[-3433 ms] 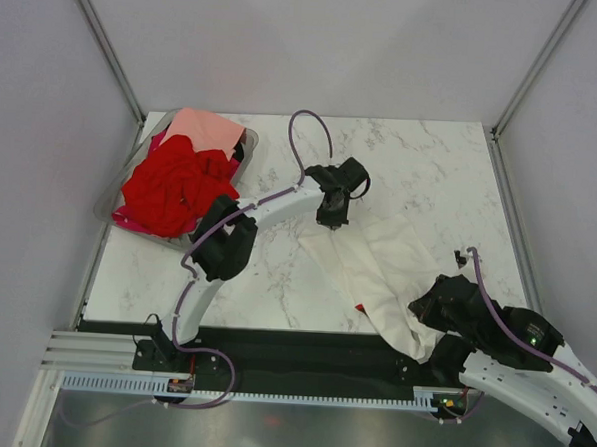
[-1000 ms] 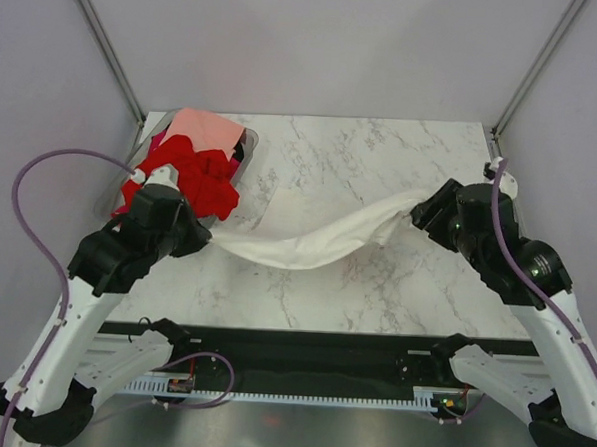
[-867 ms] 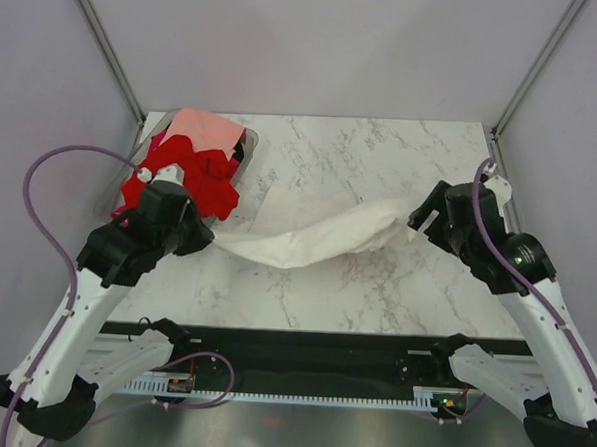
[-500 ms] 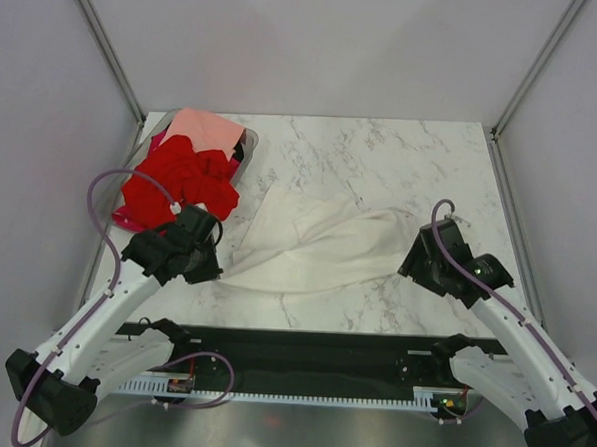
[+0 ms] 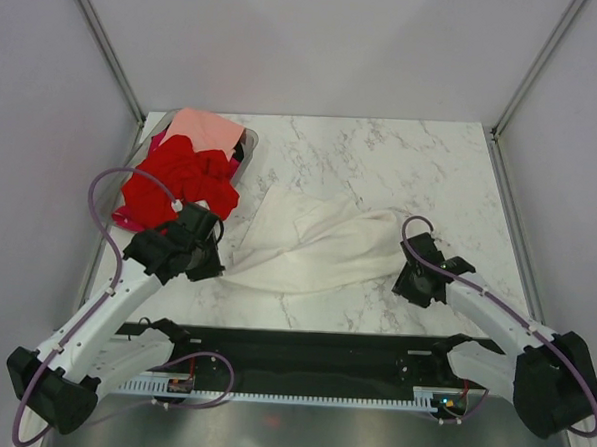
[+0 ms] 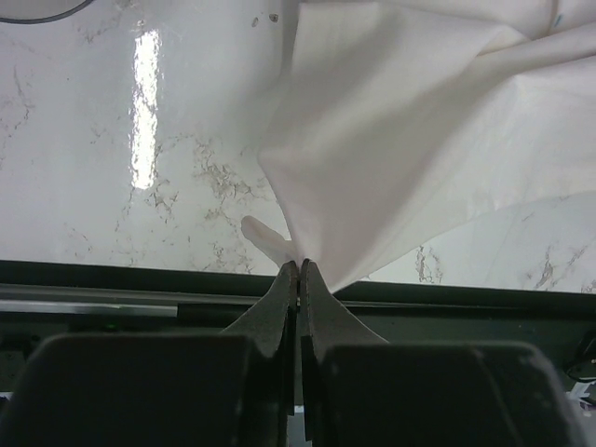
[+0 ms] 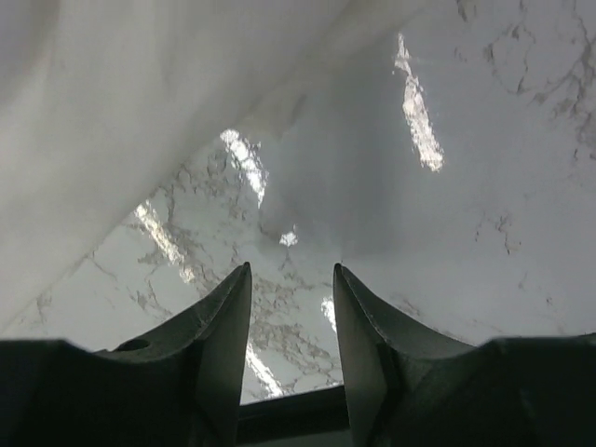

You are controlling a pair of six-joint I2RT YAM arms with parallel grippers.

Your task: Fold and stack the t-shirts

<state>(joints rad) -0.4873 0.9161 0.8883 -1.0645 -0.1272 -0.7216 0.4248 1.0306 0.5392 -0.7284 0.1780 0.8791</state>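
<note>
A cream-white t-shirt [image 5: 317,250] lies rumpled across the middle of the marble table [image 5: 402,159]. My left gripper [image 5: 214,267] is raised at the shirt's left end and shut on a corner of it. In the left wrist view the fingers [image 6: 285,298] pinch the cloth [image 6: 400,140] at their tips. My right gripper [image 5: 414,283] sits just right of the shirt, open, holding nothing. In the right wrist view only bare marble shows between its fingers [image 7: 228,326], with the shirt [image 7: 112,140] off to the upper left. Red t-shirts [image 5: 178,182] and a salmon-pink one [image 5: 208,129] are piled at the back left.
The piled shirts fill a clear plastic bin [image 5: 250,149] at the table's back left corner. The table's dark front edge [image 5: 302,339] runs just below both grippers. Grey walls close in the left, right and back sides.
Both arms came down and toward the front edge, and the shirt went from hanging stretched between them to lying on the table. The right gripper let go of its end.
</note>
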